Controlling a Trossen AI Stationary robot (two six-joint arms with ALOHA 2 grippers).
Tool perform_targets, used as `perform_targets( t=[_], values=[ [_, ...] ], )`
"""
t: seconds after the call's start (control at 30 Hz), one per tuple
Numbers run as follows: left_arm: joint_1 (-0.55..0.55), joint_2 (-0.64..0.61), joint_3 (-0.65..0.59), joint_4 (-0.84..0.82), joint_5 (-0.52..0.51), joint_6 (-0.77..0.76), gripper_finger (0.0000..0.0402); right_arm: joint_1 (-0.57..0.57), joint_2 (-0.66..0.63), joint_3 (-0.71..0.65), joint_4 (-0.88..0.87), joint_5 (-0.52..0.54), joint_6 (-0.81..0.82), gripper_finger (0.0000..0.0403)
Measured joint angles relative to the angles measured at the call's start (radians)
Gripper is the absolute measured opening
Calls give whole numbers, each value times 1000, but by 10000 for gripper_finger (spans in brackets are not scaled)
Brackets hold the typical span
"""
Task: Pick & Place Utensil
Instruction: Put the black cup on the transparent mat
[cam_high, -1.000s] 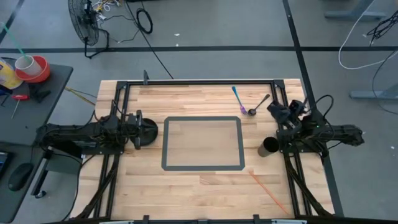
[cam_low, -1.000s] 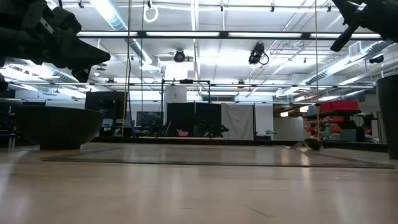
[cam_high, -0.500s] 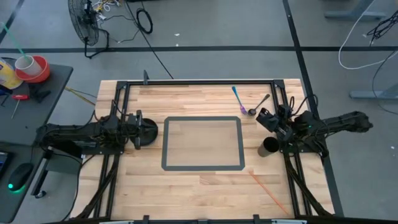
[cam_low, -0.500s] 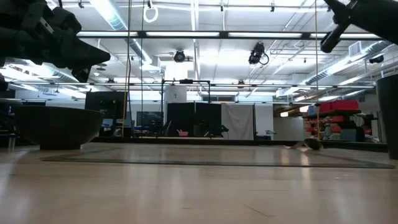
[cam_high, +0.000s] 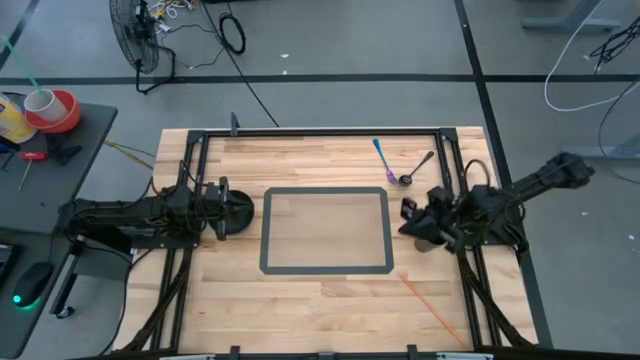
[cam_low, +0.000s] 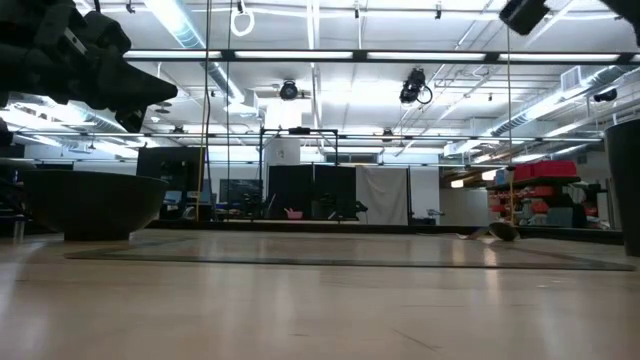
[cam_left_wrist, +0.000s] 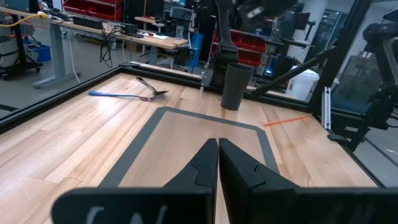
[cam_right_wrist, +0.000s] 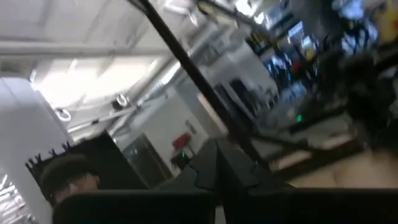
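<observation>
A blue-and-purple spoon (cam_high: 383, 160) and a dark metal spoon (cam_high: 417, 168) lie flat on the wooden table at the far right; both also show in the left wrist view (cam_left_wrist: 118, 94) (cam_left_wrist: 152, 88). A dark cup (cam_high: 432, 238) stands upright to the right of the grey-framed mat (cam_high: 325, 230). My right gripper (cam_high: 406, 214) is shut and empty, raised above the table beside the cup, pointing toward the left. My left gripper (cam_left_wrist: 218, 152) is shut and empty, held above the dark bowl (cam_high: 243, 205) at the mat's left.
An orange stick (cam_high: 432, 305) lies on the table near the front right. A black frame (cam_high: 320, 131) runs around the table top. The mat's middle lies bare between the bowl and the cup (cam_left_wrist: 236, 86).
My right gripper has swung from beside the metal spoon toward the table's left and near edge, tipping upward, and now hangs by the cup. It has stayed shut. The spoons, the cup and my left arm have kept still.
</observation>
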Motion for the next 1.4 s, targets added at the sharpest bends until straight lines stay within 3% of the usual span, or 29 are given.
perform_targets(
  t=[0.27, 0.5, 0.63, 0.83, 1.03, 1.4],
  values=[
    [0, 0, 0, 0, 0, 0, 18, 185, 251, 293, -343, 147, 110, 3],
    [0, 0, 0, -2, 0, 0, 18, 305, 455, 552, -726, 256, 465, 3],
    [0, 0, 0, -2, 0, 0, 18, 361, 576, 696, -917, 244, 703, 3],
    [0, 0, 0, -3, 0, 0, 18, 431, 723, 878, -1235, 100, 1086, 2],
    [0, 0, 0, -3, 0, 0, 18, 489, 795, 923, -1583, 23, 1375, 2],
    [0, 0, 0, -3, 0, 0, 18, 581, 894, 908, -1800, 45, 1621, 2]
  ],
)
